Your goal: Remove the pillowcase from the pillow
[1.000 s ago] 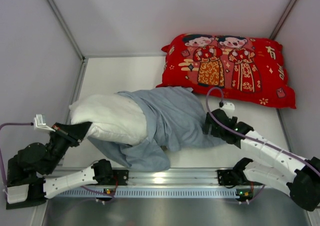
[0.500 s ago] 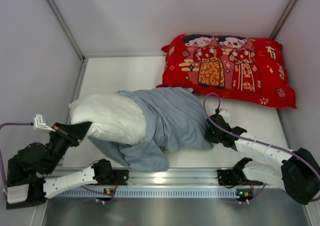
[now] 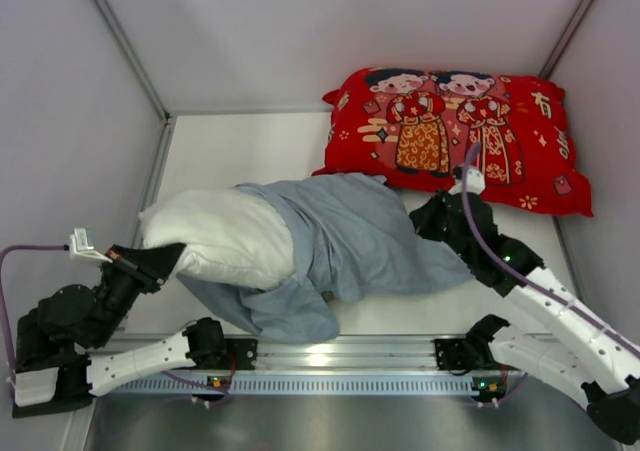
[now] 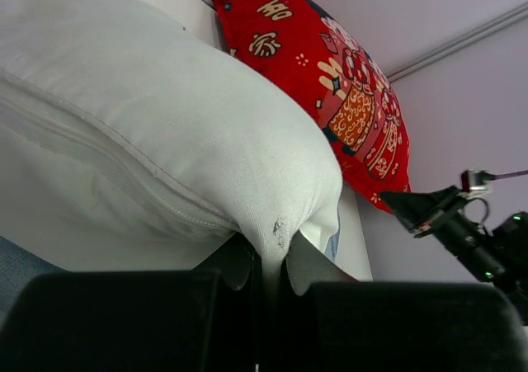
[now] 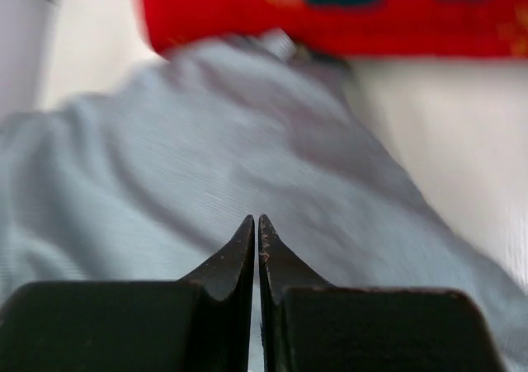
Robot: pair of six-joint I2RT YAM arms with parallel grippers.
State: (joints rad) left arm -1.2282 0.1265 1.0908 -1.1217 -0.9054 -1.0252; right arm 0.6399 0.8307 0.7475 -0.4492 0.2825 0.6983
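1. The left hand (image 4: 268,261) pinches a corner of the white pillow (image 3: 215,233).
2. The right hand (image 5: 256,223) is closed on nothing, its fingertips meeting just above the blue-grey pillowcase (image 3: 350,236), which lies between both hands and covers the pillow's end nearest the right hand.
3. The pale surface (image 3: 240,146) is enclosed by plain walls (image 3: 330,31). A red printed pillow (image 3: 455,136) lies just beyond the right hand.

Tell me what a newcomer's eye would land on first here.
The bright red cartoon-print pillow at the far right grabs the eye first. Next comes the plain white pillow at the left, half out of the blue-grey pillowcase bunched mid-table. The left jaws pinch the white pillow's corner; the right jaws are shut, seemingly empty, by the pillowcase's right end.
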